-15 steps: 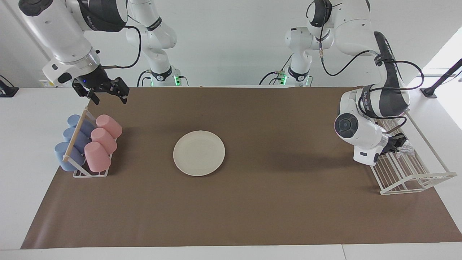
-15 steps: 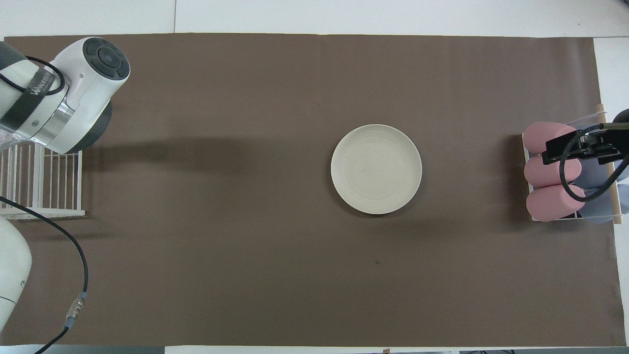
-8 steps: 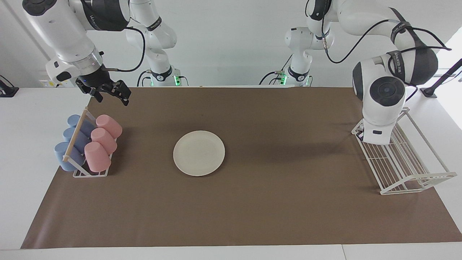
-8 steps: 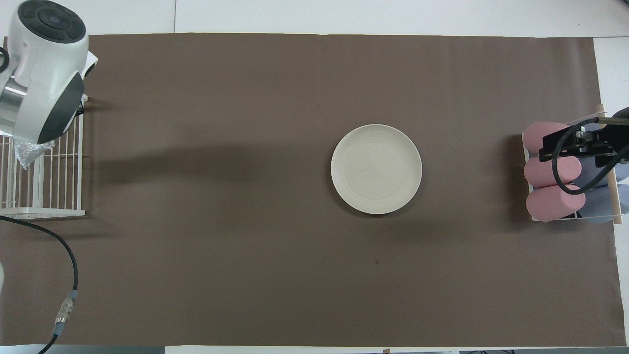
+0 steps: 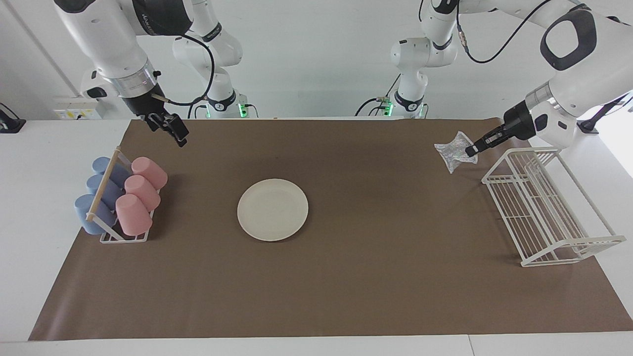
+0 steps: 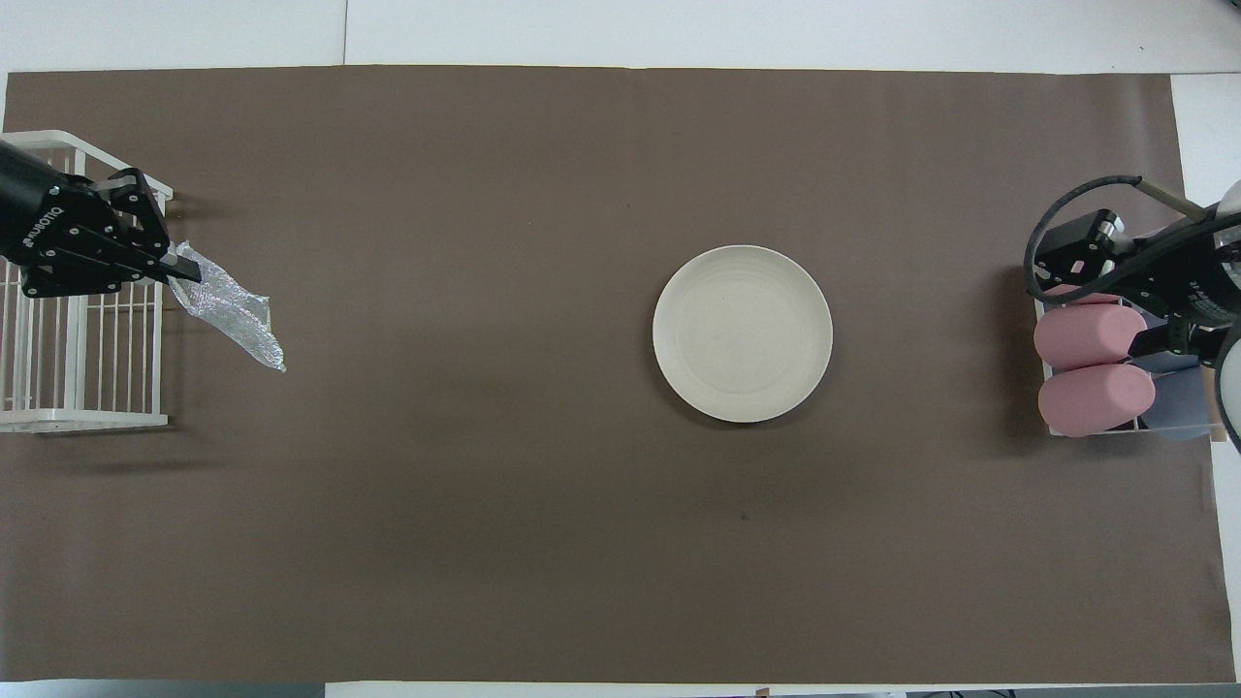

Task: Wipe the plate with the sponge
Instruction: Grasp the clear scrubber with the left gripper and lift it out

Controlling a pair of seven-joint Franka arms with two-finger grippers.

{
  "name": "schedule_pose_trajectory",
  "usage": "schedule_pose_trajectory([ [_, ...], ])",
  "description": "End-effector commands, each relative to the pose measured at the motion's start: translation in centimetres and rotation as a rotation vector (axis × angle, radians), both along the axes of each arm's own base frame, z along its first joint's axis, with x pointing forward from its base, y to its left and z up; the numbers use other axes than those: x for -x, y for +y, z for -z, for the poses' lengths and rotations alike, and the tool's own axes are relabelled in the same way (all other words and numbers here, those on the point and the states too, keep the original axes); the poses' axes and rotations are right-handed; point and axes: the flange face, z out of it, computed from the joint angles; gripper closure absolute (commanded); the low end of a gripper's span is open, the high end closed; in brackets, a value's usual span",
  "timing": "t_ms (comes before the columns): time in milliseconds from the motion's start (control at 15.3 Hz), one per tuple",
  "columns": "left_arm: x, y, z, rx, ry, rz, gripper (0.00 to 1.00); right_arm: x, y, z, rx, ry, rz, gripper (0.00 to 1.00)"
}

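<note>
Facing view: left gripper (image 5: 474, 149) clamped on the sponge (image 5: 452, 150), raised over the brown mat (image 5: 376, 267) beside the white wire rack (image 5: 546, 212); plate (image 5: 272, 209) flat mid-mat; right gripper (image 5: 174, 131) waiting above the cup rack (image 5: 116, 200), fingers impossible to judge.

Overhead view: sponge (image 6: 231, 310) hanging from left gripper (image 6: 173, 271); plate (image 6: 743, 333) well apart; right gripper (image 6: 1125, 281) over the pink cups (image 6: 1086, 368).
</note>
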Motion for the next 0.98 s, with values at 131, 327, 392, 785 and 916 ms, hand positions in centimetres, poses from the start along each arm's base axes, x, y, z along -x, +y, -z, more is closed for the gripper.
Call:
schedule_pose_trajectory([
  [131,5.8,-1.3,4.4,0.358,-0.035,0.006,1.00,1.1,3.6,-0.5,-0.040,0.018,0.321,0.00],
  [327,9.6,-2.6,7.2,0.543,-0.124,0.000,1.00,1.3,5.0,-0.4,-0.029,0.025,0.357,0.00],
  [392,10.5,-3.0,7.8,0.590,-0.147,-0.011,1.00,1.3,5.0,-0.4,-0.029,0.025,0.358,0.00],
  [785,14.7,-9.9,9.8,0.778,-0.257,-0.037,1.00,1.8,7.5,-0.6,-0.058,0.053,0.456,0.00],
  [916,16.6,-11.4,10.4,0.828,-0.297,-0.023,1.00,2.4,9.5,-1.4,-0.127,0.093,0.593,0.00],
])
